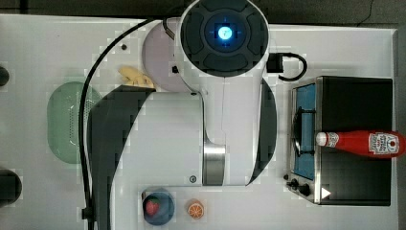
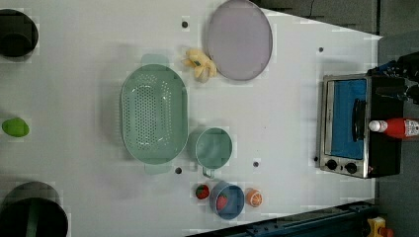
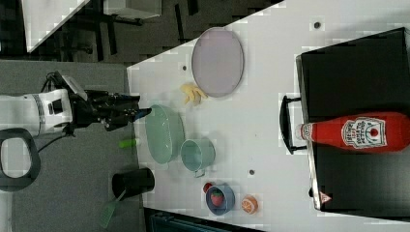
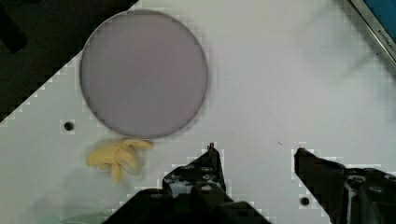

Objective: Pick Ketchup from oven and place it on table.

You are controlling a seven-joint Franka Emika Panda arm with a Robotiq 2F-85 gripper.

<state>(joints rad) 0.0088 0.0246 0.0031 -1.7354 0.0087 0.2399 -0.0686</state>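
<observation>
overhead, the gripper [image 4: 254, 161] hangs with fingers apart and empty above the white table [image 4: 289, 84] near a lilac plate [image 4: 143, 73].

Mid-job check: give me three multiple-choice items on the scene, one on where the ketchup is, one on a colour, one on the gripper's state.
1. Where is the Ketchup?
A. lying on top of the oven
B. standing on the table
C. in the colander

2. What colour is the colander?
A. red
B. pale green
C. black

3. How is the gripper?
A. shut on the bottle
B. shut, empty
C. open, empty

Answers: 1 A, the top view shows the bottle lying across the oven's black top. 2 B, the left view shows it green. 3 C, the wrist view shows bare table between the parted fingers.
</observation>
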